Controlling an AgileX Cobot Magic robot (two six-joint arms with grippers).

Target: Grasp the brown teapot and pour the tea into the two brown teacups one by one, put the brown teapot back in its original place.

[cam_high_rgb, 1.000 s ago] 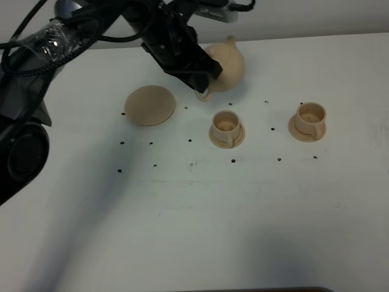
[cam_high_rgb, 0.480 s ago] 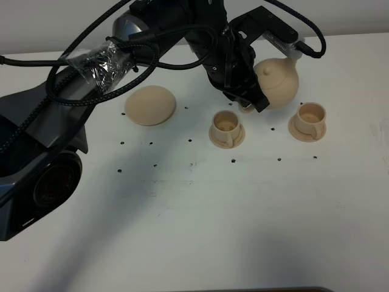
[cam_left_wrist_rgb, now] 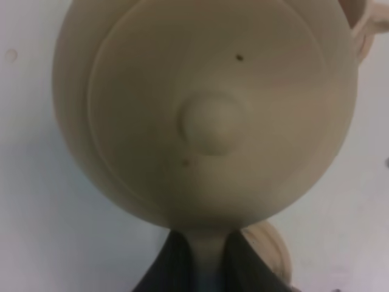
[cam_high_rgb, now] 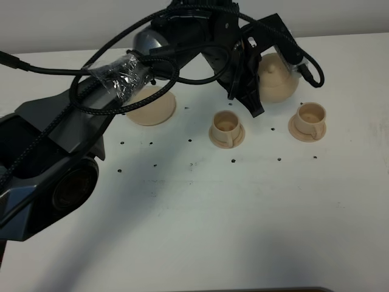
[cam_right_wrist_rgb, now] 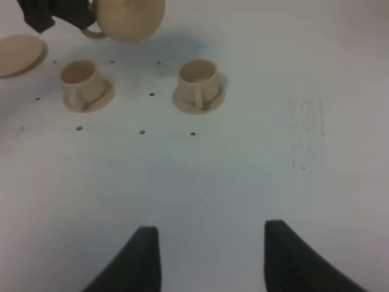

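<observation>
While the left gripper (cam_left_wrist_rgb: pixel 206 264) is clamped on the handle of the brown teapot (cam_high_rgb: pixel 276 79), the pot is held off the table (cam_high_rgb: pixel 243 213) between the left teacup (cam_high_rgb: pixel 227 126) and the right teacup (cam_high_rgb: pixel 311 120). The right gripper (cam_right_wrist_rgb: pixel 206 255) is seen spread and empty. The wide saucer (cam_high_rgb: pixel 152 109) is seen bare, so lifting is judged done; pouring cannot be confirmed, and the return is judged outstanding.

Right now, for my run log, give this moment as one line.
left pincer: shut on teapot | teapot: aloft between cups | right pincer: open
</observation>
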